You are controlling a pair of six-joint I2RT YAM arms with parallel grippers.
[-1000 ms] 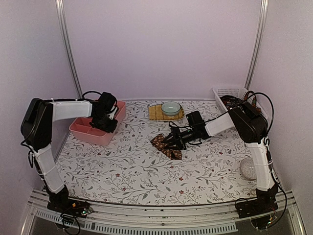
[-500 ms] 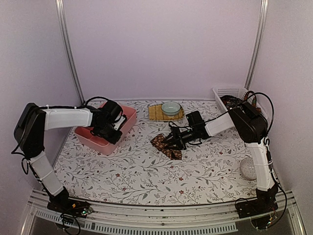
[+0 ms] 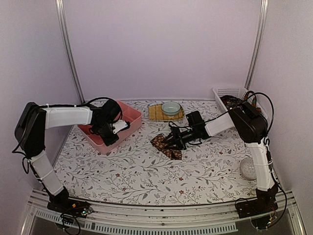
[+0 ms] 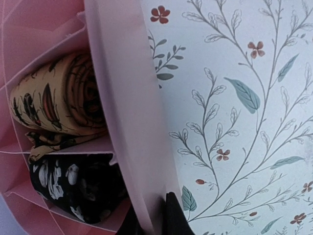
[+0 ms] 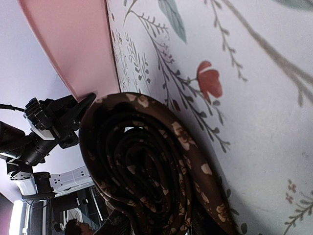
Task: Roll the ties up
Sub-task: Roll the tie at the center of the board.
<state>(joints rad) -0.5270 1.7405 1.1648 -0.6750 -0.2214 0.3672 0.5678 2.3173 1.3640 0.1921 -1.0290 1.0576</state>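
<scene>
Rolling: tie [image 5: 142, 161] coil clamped in right claw [image 3: 172, 140]; pink bin [image 4: 122, 98] wall pinched in left claw [image 4: 149, 218]. Next: wind loose tail, stow.

We find no text, label, brand, number or sign that can be read in any view. The table cover [image 3: 146, 171] carries only a print of leafy twigs and small red flowers, and the brown tie [image 5: 146, 171] only pale speckles. The yellow rolled tie [image 4: 63, 98] and the black rolled tie [image 4: 73, 191] in the pink bin [image 4: 127, 122] bear leaf and flower motifs, no lettering
</scene>
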